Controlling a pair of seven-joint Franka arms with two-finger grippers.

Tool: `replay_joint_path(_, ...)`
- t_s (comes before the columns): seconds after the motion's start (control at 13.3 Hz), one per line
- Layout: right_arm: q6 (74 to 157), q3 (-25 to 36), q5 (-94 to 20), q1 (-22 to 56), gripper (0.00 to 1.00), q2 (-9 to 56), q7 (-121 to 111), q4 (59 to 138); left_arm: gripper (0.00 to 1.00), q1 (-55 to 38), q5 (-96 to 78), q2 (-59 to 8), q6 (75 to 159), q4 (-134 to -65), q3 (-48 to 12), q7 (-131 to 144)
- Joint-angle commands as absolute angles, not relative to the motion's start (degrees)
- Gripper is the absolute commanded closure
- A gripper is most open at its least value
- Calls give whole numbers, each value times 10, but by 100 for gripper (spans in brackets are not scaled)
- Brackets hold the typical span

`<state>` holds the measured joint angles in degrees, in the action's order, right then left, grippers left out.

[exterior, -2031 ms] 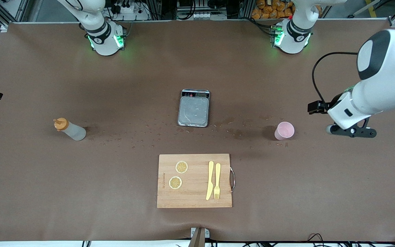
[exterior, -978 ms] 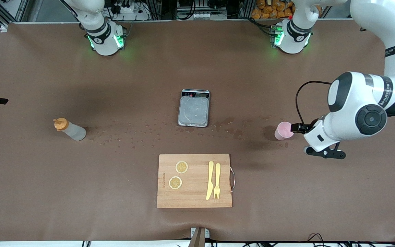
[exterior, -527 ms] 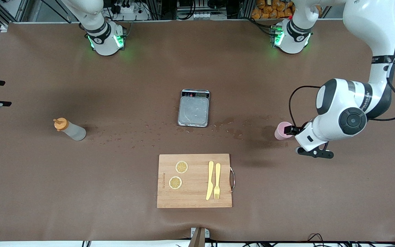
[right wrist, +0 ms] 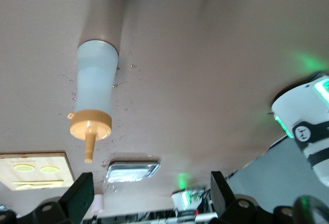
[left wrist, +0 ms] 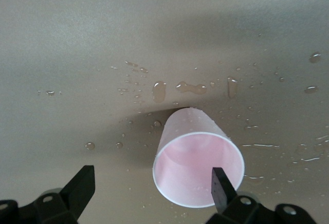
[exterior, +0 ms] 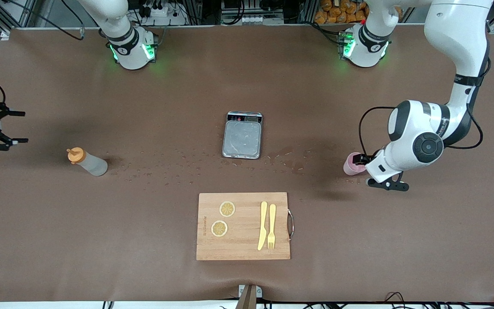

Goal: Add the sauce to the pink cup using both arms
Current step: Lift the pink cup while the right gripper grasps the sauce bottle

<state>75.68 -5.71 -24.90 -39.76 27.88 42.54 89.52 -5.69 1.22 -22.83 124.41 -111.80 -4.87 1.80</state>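
Left hand (left wrist: 151, 190) open beside pink cup (left wrist: 198, 168) on wet brown table (exterior: 358, 240)

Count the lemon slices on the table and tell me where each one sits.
2. Both lie on the wooden cutting board: one lemon slice farther from the front camera, the other lemon slice nearer to it. None appears hidden.

The pink cup (left wrist: 198, 168) stands upright on the brown table (left wrist: 154, 29), its open mouth showing an empty pink inside. The left gripper (left wrist: 151, 185) is spread wide, one finger (left wrist: 221, 185) over the cup's rim, the other well clear of the cup. Water drops (left wrist: 187, 87) dot the table near the cup.
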Motion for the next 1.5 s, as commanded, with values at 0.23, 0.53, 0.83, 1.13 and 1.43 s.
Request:
replay_joint_path(0.23,753,-68,-351,-413,0,364,441,880,0,-40,26,-230,1280,-1155,-51,-10)
replay_joint_path(0.53,765,-68,-388,-420,0,402,433,875,34,-40,19,-246,1281,-1151,-52,-19)
replay_joint_path(0.83,788,-68,-431,-426,0,440,432,875,100,-48,17,-250,1280,-1152,-52,-11)
replay_joint_path(1.13,815,-68,-435,-425,0,468,432,875,100,-49,17,-242,1280,-1149,-54,-9)
replay_joint_path(1.43,828,-68,-436,-418,0,475,427,871,100,-48,17,-208,1276,-1143,-77,25)
